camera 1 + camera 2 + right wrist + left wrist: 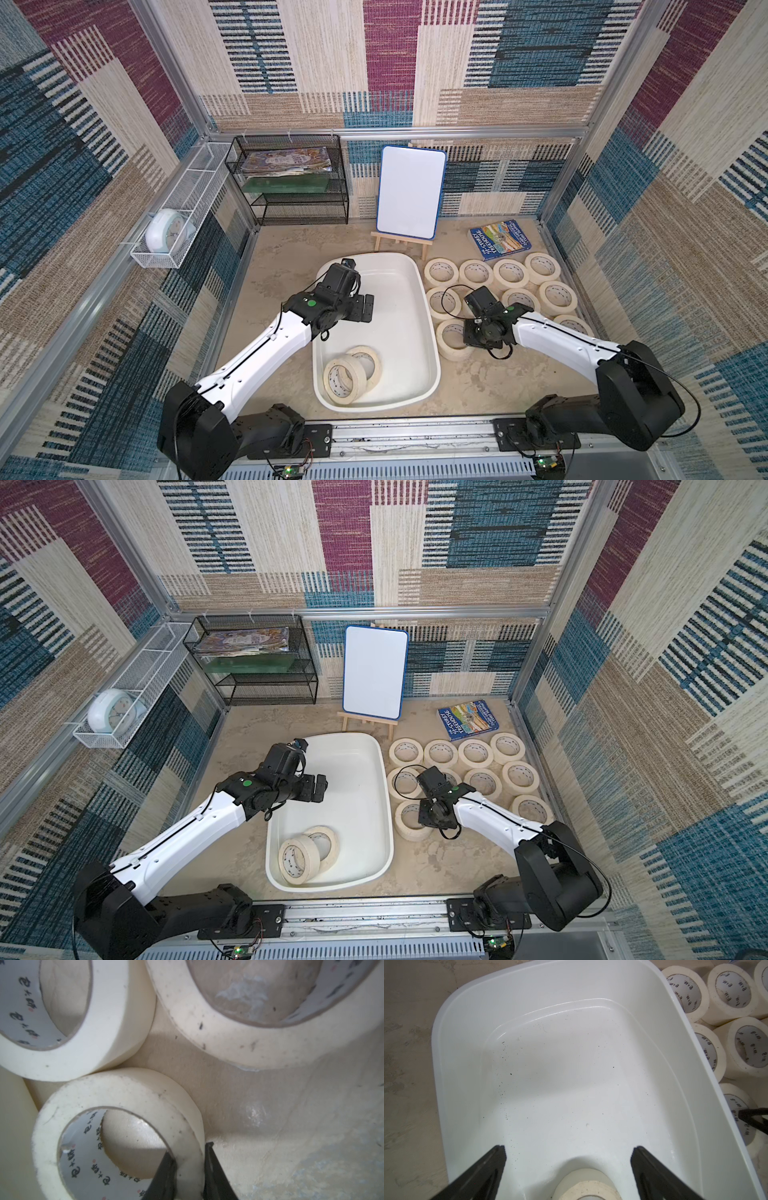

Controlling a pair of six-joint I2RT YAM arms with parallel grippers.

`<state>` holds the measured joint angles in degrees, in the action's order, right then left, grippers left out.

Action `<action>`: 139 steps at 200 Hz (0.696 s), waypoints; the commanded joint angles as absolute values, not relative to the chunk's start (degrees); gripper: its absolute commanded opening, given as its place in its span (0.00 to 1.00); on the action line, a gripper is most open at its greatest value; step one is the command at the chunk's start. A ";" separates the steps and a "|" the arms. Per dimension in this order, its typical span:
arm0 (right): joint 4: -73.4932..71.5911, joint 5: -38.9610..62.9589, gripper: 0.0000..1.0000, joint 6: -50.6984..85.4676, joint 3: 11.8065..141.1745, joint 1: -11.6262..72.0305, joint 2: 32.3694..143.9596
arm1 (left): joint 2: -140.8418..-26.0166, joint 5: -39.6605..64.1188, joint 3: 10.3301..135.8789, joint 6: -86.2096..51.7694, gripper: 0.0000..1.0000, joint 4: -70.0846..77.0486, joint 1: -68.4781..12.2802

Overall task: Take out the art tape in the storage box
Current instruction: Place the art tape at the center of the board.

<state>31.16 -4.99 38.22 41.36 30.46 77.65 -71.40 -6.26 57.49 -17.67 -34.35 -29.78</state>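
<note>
surface [498, 382]: beige and mottled, under everything I am working with.
storage box [395, 316]: white tub at the middle of the surface, its long side running away from me, most of its floor showing.
left fingers [568, 1151]: spread wide, hanging above the box floor and clear of it.
right fingers [190, 1153]: clamped on the wall of one roll, one finger inside the ring, one outside.
art tape outside [511, 274]: cream rolls lying flat in rows on the surface, right of the box.
art tape inside [345, 380]: two rolls in the box's near corner, one tilted against the other.
held roll [116, 1095]: out of the box, just beside its right rim, among the others.
</note>
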 commanded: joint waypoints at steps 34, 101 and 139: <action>34.08 -7.13 0.58 38.15 44.39 31.16 72.05 | -71.17 -7.67 58.18 -18.09 0.99 -36.25 -29.79; 41.11 -7.49 0.60 32.50 66.44 47.56 79.86 | -68.44 -11.54 57.41 -19.72 0.99 -40.09 -25.38; 40.64 -4.37 0.60 27.73 77.25 57.47 93.20 | -67.23 -13.03 54.51 -19.81 0.98 -41.12 -18.44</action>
<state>39.33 -7.05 31.94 73.19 53.93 87.92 -67.40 -11.16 56.23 -19.31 -39.62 -21.63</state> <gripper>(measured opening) 0.596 0.994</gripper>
